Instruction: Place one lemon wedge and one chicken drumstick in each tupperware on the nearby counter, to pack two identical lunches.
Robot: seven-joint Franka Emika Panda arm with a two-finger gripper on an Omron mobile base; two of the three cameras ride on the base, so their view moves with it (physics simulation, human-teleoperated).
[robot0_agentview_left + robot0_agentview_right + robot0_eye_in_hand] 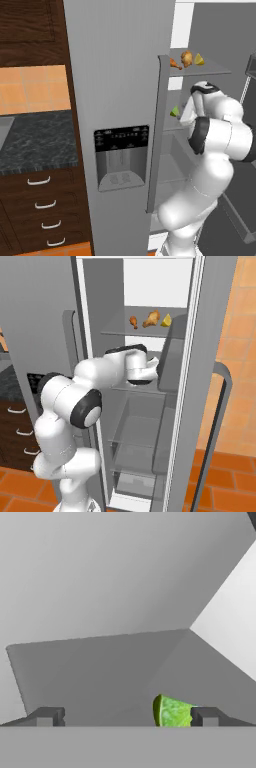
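Lemon wedge, small and green (172, 712), lies on the grey fridge shelf (100, 672), just inside my right fingertip (205, 716). My gripper (125, 717) gapes wide; I should shift sideways to centre it before closing.

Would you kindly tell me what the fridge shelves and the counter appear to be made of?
Fridge shelf: probably glass or clear plastic, as it looks thin, flat and faintly see-through. Counter: seemingly polished stone, judging by its dark, grey-speckled surface.

Green lemon wedge (174, 112) beside white arm (220, 135)
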